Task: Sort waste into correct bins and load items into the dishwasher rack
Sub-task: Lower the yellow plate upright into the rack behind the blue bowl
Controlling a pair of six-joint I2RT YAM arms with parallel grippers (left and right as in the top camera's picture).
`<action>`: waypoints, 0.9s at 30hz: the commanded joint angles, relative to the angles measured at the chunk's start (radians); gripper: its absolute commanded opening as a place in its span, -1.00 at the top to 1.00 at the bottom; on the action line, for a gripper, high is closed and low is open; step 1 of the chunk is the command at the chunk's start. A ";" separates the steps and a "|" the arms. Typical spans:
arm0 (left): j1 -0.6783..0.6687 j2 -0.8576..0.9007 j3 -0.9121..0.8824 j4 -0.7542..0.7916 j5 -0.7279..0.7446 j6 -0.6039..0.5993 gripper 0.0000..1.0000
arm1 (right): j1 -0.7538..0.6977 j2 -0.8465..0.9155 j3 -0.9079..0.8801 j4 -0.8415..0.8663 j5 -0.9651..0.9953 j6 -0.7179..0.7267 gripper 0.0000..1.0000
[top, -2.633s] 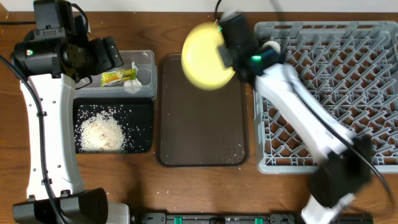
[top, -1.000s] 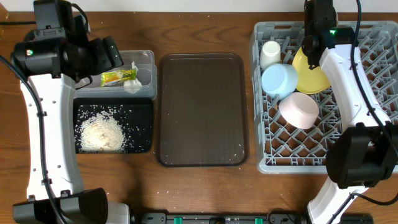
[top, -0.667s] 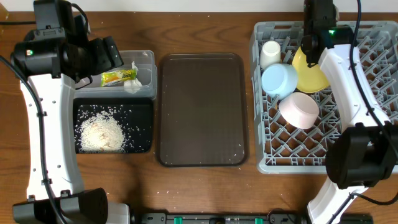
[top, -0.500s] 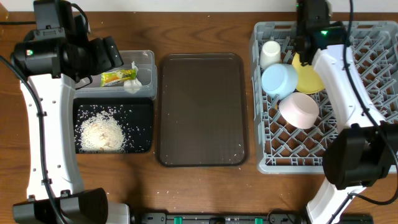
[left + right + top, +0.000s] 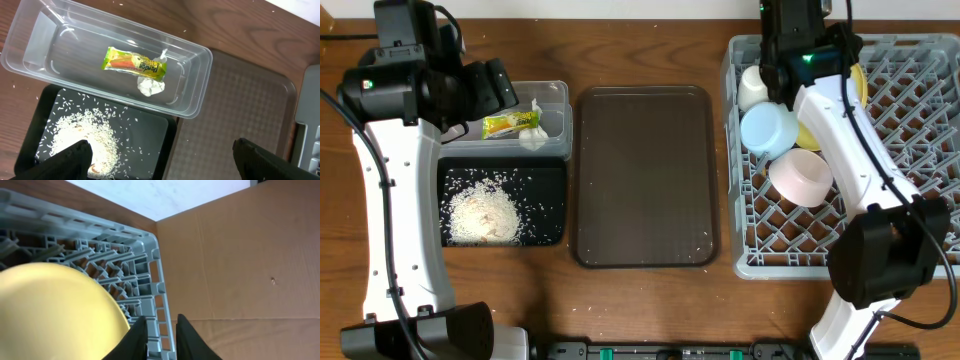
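Yellow plate (image 5: 50, 310), propped on edge among the pegs of the grey rack (image 5: 120, 255), just beside the right end effector (image 5: 160, 326), whose fingers (image 5: 137, 335) are narrowly parted on nothing; cup (image 5: 754, 88), blue bowl (image 5: 769, 129) and pink bowl (image 5: 801, 176) nearby; left end effector (image 5: 160, 148), spread wide, well apart above the tub (image 5: 45, 30).

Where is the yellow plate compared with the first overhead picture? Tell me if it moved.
Yes. The yellow plate moved right, from over the brown tray's far right corner into the dishwasher rack.
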 commanded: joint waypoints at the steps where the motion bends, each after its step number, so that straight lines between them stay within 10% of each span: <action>1: 0.004 -0.002 0.013 -0.003 -0.012 -0.013 -0.86 | 0.013 -0.043 -0.002 -0.003 0.012 0.076 0.57; 9: 0.004 -0.002 0.013 -0.003 -0.012 -0.013 -0.86 | -0.039 -0.163 -0.002 -0.089 -0.301 0.270 0.03; 14: 0.004 -0.002 0.013 -0.003 -0.012 -0.013 -0.86 | -0.184 -0.238 -0.002 -0.160 -0.620 0.389 0.98; 27: 0.004 -0.002 0.013 -0.003 -0.012 -0.013 -0.86 | -0.502 -0.193 -0.003 -0.273 -1.084 0.496 0.97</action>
